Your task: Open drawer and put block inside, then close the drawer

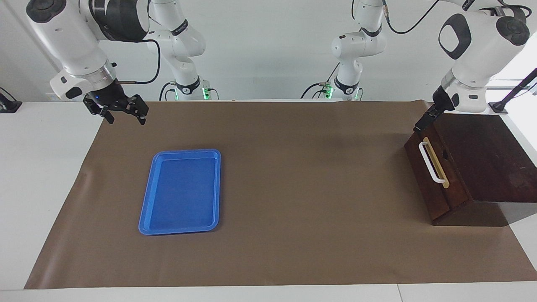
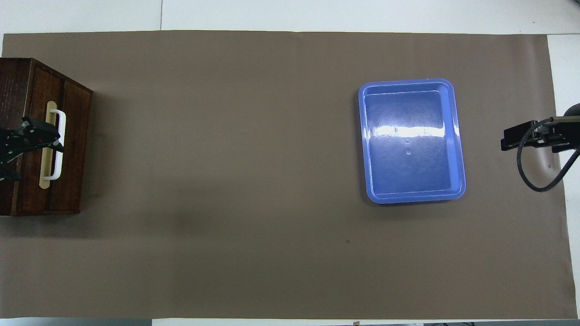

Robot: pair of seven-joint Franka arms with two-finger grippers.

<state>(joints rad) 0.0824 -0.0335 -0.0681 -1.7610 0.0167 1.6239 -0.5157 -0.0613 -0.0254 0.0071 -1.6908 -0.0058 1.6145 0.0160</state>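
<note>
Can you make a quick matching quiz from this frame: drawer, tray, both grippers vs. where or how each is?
Things:
1. drawer
2. blue tray
3. left gripper
4. right gripper

States:
A. raised over the brown mat's edge at the right arm's end, jaws open
B. flat on the mat, nothing in it
C. shut, white handle free
D. in the air above the box's top edge, gripping nothing

Pairs: 1-C, 2-B, 3-D, 4-A
</note>
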